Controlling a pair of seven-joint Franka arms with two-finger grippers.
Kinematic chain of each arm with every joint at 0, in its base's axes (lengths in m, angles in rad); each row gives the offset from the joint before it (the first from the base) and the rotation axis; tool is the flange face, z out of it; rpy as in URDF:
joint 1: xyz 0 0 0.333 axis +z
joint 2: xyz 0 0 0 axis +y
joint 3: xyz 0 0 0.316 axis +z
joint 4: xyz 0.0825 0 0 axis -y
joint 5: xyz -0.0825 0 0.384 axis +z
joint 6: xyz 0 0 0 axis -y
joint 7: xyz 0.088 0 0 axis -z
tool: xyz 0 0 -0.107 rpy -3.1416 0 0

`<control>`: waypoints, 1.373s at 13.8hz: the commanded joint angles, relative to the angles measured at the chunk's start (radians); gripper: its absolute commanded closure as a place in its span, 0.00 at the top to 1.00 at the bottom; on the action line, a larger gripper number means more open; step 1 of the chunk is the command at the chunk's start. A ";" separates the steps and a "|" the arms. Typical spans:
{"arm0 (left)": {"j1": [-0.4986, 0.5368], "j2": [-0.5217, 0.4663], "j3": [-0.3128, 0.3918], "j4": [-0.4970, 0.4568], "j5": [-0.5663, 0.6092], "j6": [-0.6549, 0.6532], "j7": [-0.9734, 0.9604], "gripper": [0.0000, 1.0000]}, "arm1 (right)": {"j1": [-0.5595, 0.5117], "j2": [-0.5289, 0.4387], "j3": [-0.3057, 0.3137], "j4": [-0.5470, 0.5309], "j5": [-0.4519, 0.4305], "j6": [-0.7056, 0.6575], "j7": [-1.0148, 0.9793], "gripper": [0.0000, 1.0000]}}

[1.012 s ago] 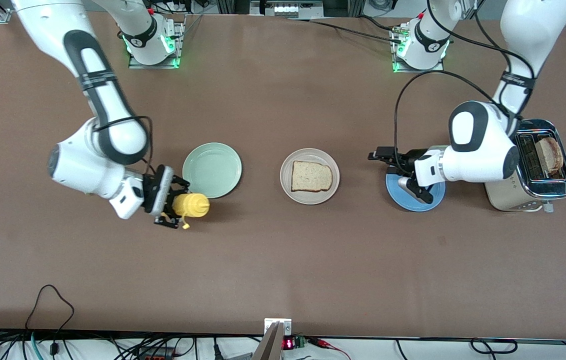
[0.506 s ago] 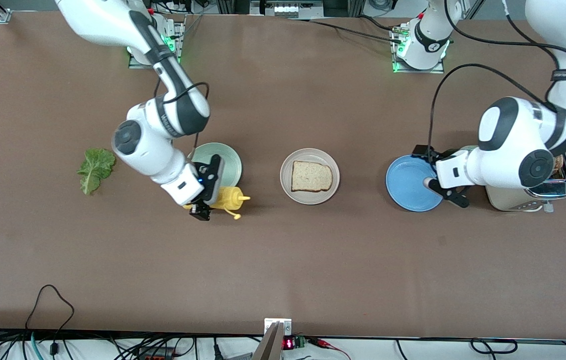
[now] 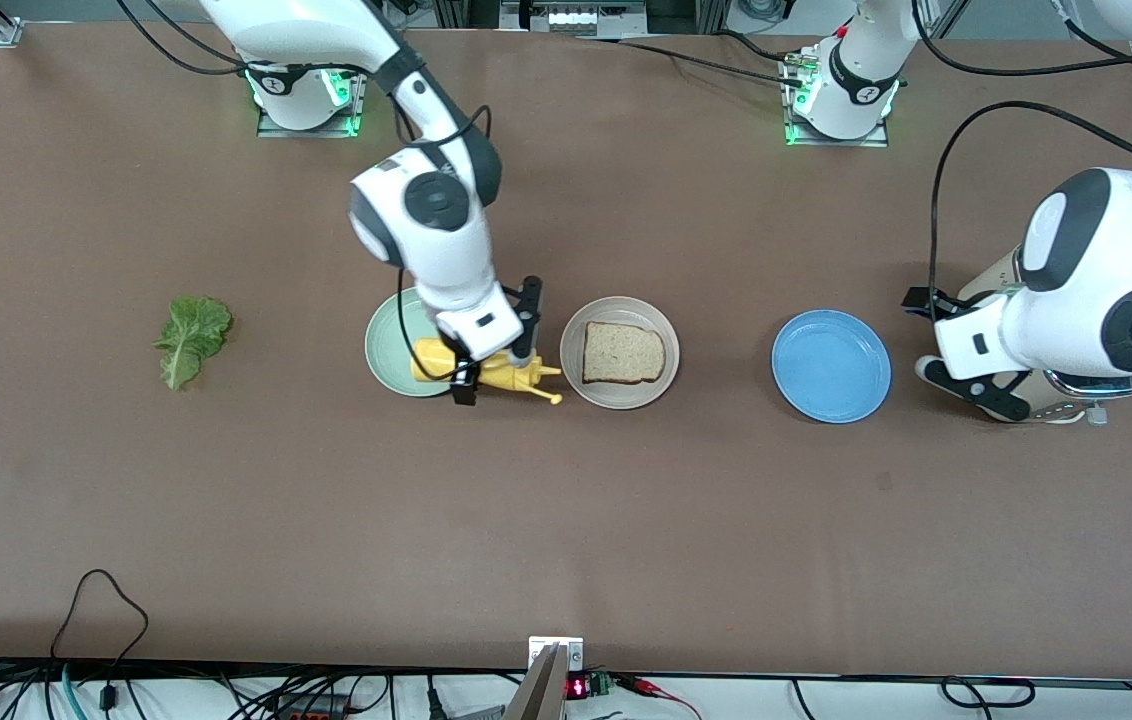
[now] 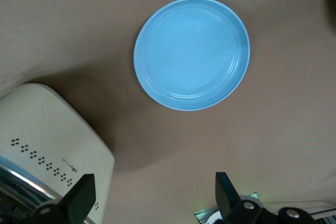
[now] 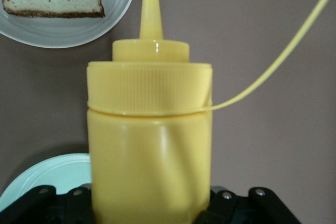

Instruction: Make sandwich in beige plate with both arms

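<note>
We look down on a wide brown table [image 3: 566, 520] with cables along its lower edge and the two arm bases at the top of the frame. At centre sits the beige plate [image 3: 619, 392], holding one slice of bread [image 3: 623, 353]; so far the sandwich is only this bottom slice. Just beside the plate, mid-frame, the right gripper [image 3: 494, 365] carries a yellow squeeze bottle [image 3: 486, 370], its fingers clamped on the body and the nozzle aimed at the bread. We judge the bottle is tilted this way so sauce can go on the slice. In the right wrist view the bottle [image 5: 149, 129] fills the centre, with the plate's rim [image 5: 113, 17] and the bread's crust in the upper left corner. The mint-green plate [image 3: 391, 345] lies partly under that arm.

At centre right is the blue plate [image 3: 831, 366], bare. At the right edge the left gripper [image 3: 956, 345] hangs over the table by the toaster [image 3: 1056, 405], jaws wide and empty; this arm is moving. The lettuce leaf [image 3: 191, 340] lies at mid-left, well apart from the plates.

The left arm's bulk covers nearly the whole toaster, so we cannot tell whether a second slice sits in it. The bottle's base sticks out to the left of the right gripper.
</note>
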 commanded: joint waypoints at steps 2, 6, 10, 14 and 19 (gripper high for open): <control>0.026 -0.001 -0.002 0.046 0.022 -0.041 -0.008 1.00 | 0.115 0.120 -0.013 0.142 -0.184 -0.116 0.180 0.40; -0.031 -0.045 0.092 0.038 -0.016 -0.032 -0.005 1.00 | 0.197 0.229 -0.023 0.188 -0.313 -0.129 0.333 0.42; -0.207 -0.105 0.308 0.022 -0.132 -0.020 -0.050 1.00 | 0.286 0.293 -0.091 0.250 -0.314 -0.158 0.379 0.42; -0.313 -0.283 0.416 -0.197 -0.195 0.245 -0.277 1.00 | 0.287 0.293 -0.099 0.253 -0.312 -0.158 0.377 0.42; -0.329 -0.393 0.432 -0.228 -0.189 0.326 -0.276 1.00 | 0.272 0.270 -0.101 0.260 -0.286 -0.158 0.373 0.42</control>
